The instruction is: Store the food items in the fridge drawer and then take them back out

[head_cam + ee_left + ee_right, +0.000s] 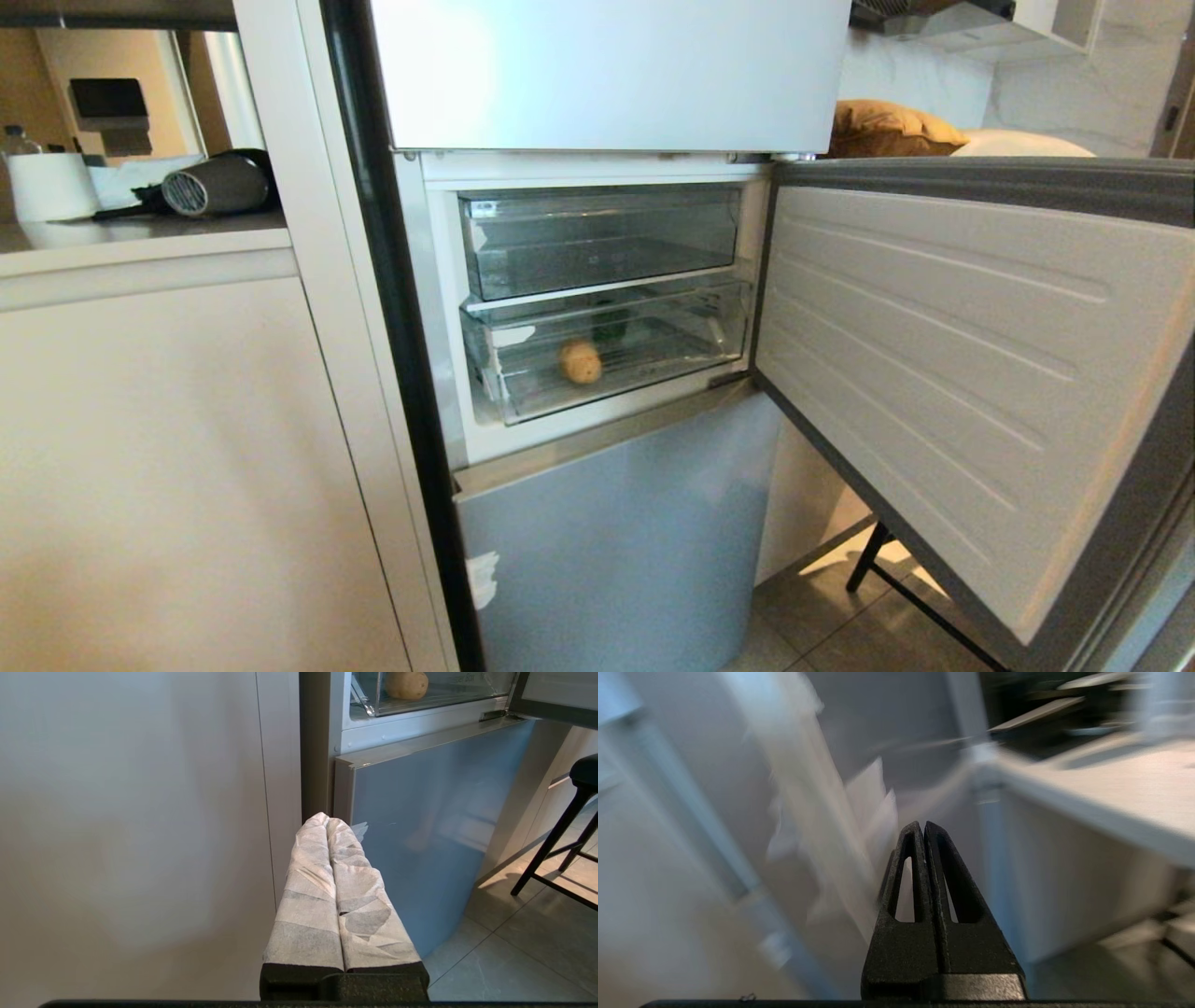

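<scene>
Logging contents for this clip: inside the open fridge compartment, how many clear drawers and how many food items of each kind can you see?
Clear drawers: 2, the upper drawer and the lower drawer
Potatoes: 1, the potato in the lower drawer
Green peppers: 1, the bell pepper, partly hidden at the back of the same drawer
Total: 4

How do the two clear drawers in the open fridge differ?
The upper drawer looks empty; the lower drawer holds a potato and something dark green behind it. The upper drawer sits flush in its slot; the lower drawer juts forward, its front tipped outward. Both are clear plastic, stacked in one compartment.
</scene>
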{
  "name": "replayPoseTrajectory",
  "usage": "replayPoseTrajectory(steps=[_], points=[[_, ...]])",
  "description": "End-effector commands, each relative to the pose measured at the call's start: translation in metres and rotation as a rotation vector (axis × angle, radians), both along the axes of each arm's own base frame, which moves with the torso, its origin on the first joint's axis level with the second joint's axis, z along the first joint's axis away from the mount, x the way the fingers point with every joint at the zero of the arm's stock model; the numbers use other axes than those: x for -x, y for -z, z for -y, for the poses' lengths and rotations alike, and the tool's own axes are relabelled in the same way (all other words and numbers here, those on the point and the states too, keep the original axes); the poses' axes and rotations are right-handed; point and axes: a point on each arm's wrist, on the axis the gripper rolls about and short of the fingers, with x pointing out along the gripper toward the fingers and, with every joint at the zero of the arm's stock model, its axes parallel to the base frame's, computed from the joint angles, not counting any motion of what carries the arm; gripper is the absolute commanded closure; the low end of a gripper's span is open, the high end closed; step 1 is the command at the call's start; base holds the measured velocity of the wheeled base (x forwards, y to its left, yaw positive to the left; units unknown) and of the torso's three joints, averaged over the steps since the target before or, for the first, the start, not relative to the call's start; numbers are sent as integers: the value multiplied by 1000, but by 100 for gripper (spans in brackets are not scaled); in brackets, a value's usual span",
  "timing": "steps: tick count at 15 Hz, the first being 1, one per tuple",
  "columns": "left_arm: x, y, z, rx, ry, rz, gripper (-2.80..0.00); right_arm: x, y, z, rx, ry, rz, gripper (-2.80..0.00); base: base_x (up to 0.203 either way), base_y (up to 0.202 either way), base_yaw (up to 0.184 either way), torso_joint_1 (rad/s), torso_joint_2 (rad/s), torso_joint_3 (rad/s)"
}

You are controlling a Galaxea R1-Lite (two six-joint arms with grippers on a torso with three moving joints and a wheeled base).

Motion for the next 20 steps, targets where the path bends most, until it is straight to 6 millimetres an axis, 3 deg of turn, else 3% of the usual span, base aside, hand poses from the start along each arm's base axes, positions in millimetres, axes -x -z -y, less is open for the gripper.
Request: replayPoseTrajectory(steps=[1,5,10,15,20], points=[[-1,3,0,0,0,-11,0,15,2,-25,51,-112,59,0,0,0,0,0,0,0],[-1,3,0,0,0,-11,0,17,7,-44,24,-315,59,0,0,0,0,0,0,0],[-1,3,0,0,0,-11,0,-5,-9,-70,-52,-511,-41,0,0,0,0,0,0,0],[-1,3,0,0,0,-11,0,-46,1,-122,130,-592,-151,0,0,0,0,0,0,0],[-1,3,0,0,0,-9,0,-95,-10,-168,174,-656,-116,0,0,0,0,0,0,0]])
